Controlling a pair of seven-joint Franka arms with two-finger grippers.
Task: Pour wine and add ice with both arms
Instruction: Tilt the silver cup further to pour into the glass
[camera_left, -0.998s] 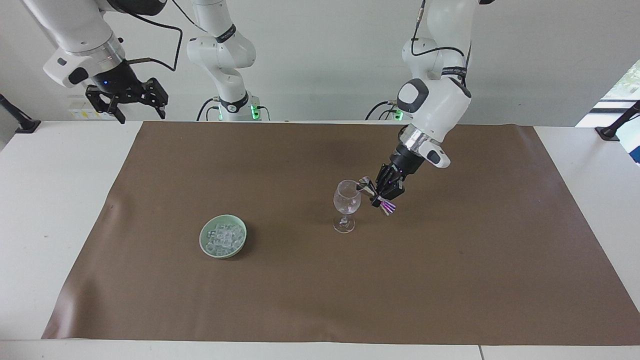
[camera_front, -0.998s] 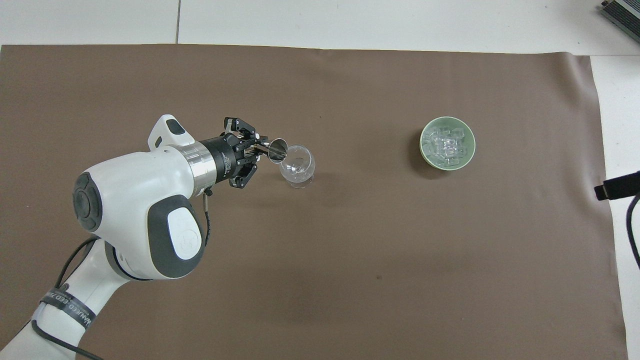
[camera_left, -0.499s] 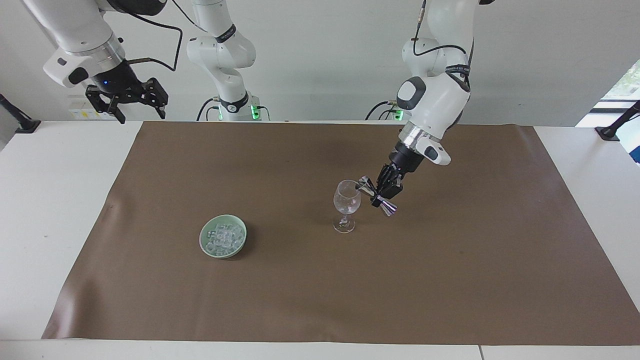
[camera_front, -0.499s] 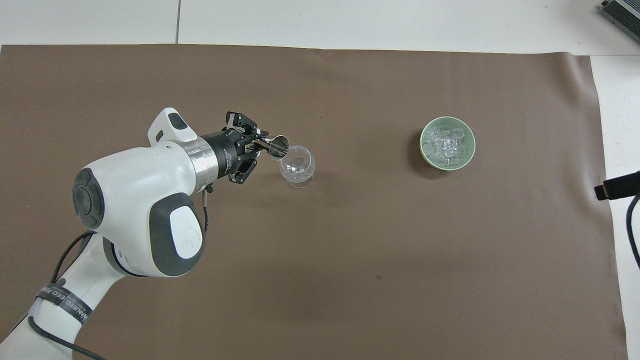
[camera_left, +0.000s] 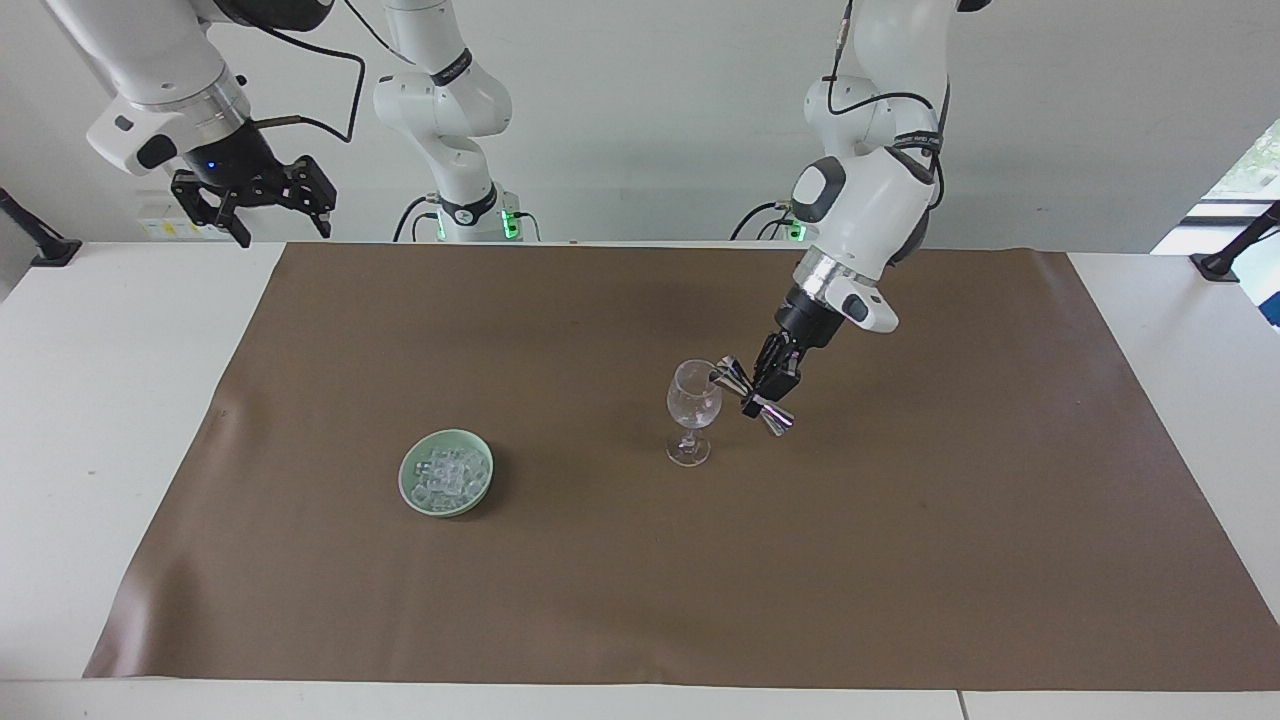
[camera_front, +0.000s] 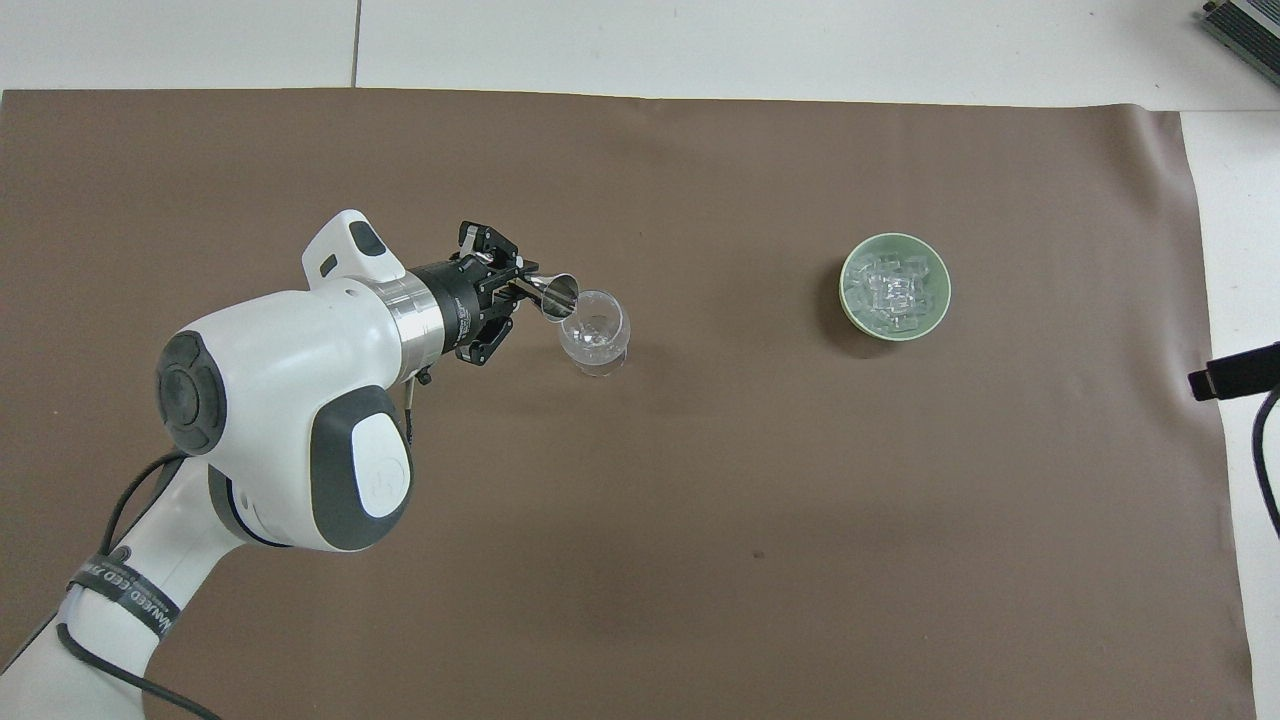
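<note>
A clear stemmed glass (camera_left: 693, 400) (camera_front: 594, 335) stands upright near the middle of the brown mat. My left gripper (camera_left: 770, 384) (camera_front: 512, 291) is shut on a steel double-cone jigger (camera_left: 752, 397) (camera_front: 556, 296). The jigger is tipped, with its mouth at the glass's rim on the left arm's side. The wine shows only as faint glints in the glass's bowl. The ice (camera_left: 446, 470) (camera_front: 891, 290) is heaped in a pale green bowl (camera_left: 412, 490) (camera_front: 846, 300) toward the right arm's end. My right gripper (camera_left: 268, 212) waits open, high over that end's table edge.
The brown mat (camera_left: 900, 560) (camera_front: 700, 560) covers most of the white table (camera_left: 110, 420). Black camera mounts stand at the table's two corners nearest the robots (camera_left: 1235, 248).
The left arm's wrist and forearm have moved a little away from the robots. The jigger has stayed tipped at the glass's rim. The right arm has not moved.
</note>
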